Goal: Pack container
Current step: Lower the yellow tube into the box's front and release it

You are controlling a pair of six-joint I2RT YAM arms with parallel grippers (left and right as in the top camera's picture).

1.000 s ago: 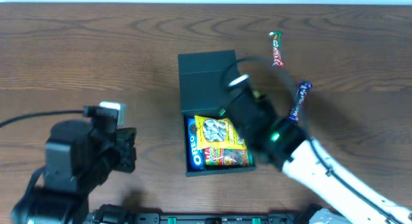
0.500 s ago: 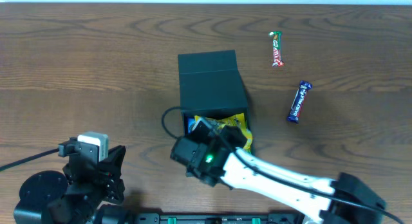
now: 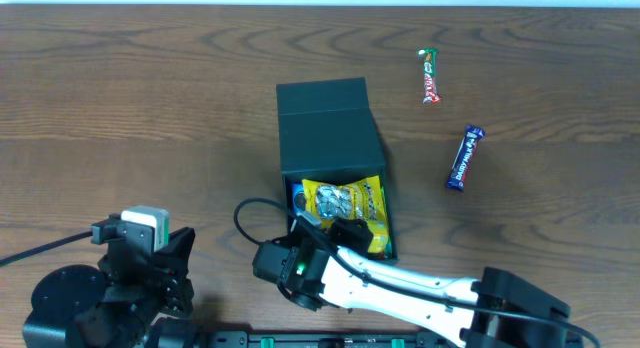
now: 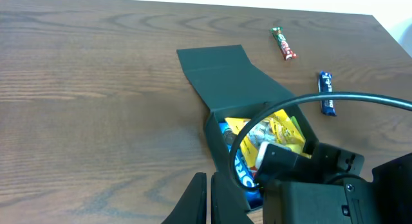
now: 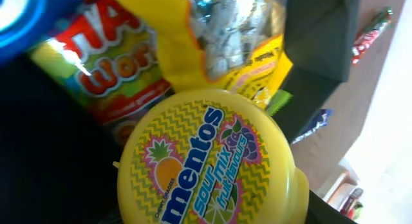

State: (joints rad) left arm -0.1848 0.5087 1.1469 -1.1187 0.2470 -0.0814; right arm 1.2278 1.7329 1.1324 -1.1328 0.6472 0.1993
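A brown wood-grain worktop (image 3: 150, 88) with a matte finish fills the overhead view, and a pale strip is seen beyond its edge at 12 o'clock. The container (image 3: 325, 128), a dark teal, plain, rectangular box of card-like material, is placed near the middle of the worktop, with its hinged flap folded open and laid flat toward 12 o'clock. A white, smooth-shelled right arm (image 3: 400, 283) is stretched in from 5 o'clock, and the right gripper (image 3: 340, 233) is held over the container's 6 o'clock end; it is about half open, clamped on a Mentos tub. The left gripper (image 4: 210, 198) is parked at 7 o'clock, well apart from the container, with its dark fingers brought together on nothing. A crinkled yellow packet (image 3: 345, 200) and a glossy blue Oreo packet (image 3: 297, 200) are seen inside the container. A round yellow Mentos tub (image 5: 206, 166) fills the right wrist view, over those packets. A blue bar (image 3: 464, 158) lies on the worktop at 3 o'clock of the container, and a red-and-green bar (image 3: 430, 76) at 1 o'clock.
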